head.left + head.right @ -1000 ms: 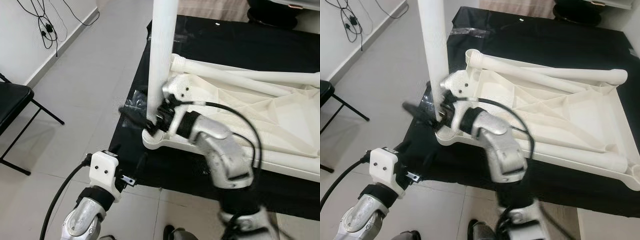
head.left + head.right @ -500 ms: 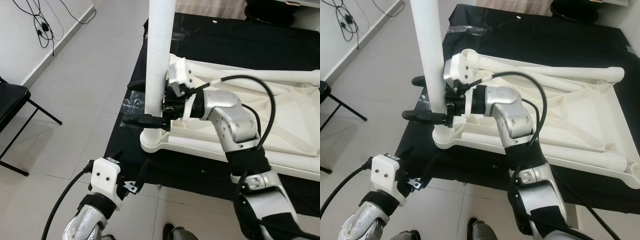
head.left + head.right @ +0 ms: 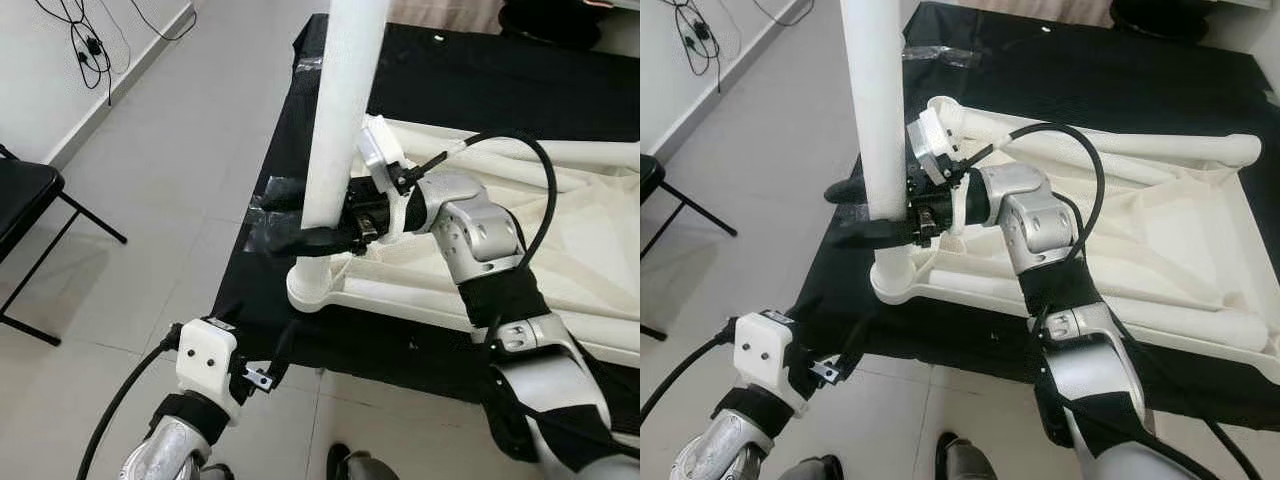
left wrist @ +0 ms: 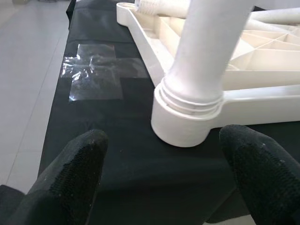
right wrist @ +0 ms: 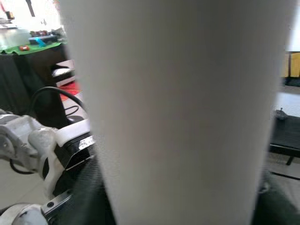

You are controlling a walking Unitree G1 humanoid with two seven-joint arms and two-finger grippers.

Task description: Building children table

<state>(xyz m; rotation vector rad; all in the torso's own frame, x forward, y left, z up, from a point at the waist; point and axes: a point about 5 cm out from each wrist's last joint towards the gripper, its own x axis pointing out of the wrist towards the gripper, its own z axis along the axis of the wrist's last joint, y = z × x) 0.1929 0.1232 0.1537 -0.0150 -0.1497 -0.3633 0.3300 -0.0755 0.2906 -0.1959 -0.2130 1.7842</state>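
A white plastic children's table top point(image 3: 1160, 230) lies upside down on a black cloth-covered surface point(image 3: 330, 340). One white table leg point(image 3: 340, 120) stands upright in the near-left corner socket point(image 3: 312, 290). My right gripper point(image 3: 272, 218) reaches across from the right and is shut on this leg a little above the socket, one black finger on each side. In the right wrist view the leg point(image 5: 178, 112) is very close. My left gripper point(image 4: 164, 187) hangs open low at the front edge, facing the socket point(image 4: 183, 124) from a short way off.
Other white legs point(image 3: 1120, 145) lie inside the upturned top. A patch of clear tape point(image 4: 96, 70) is stuck to the cloth left of the socket. A black folding chair point(image 3: 25, 210) stands on the grey tiled floor at left, and cables point(image 3: 85, 40) hang by the wall.
My right arm has moved only a little. Its gripper has turned, staying at about the same height by the leg. The left gripper has hardly moved.
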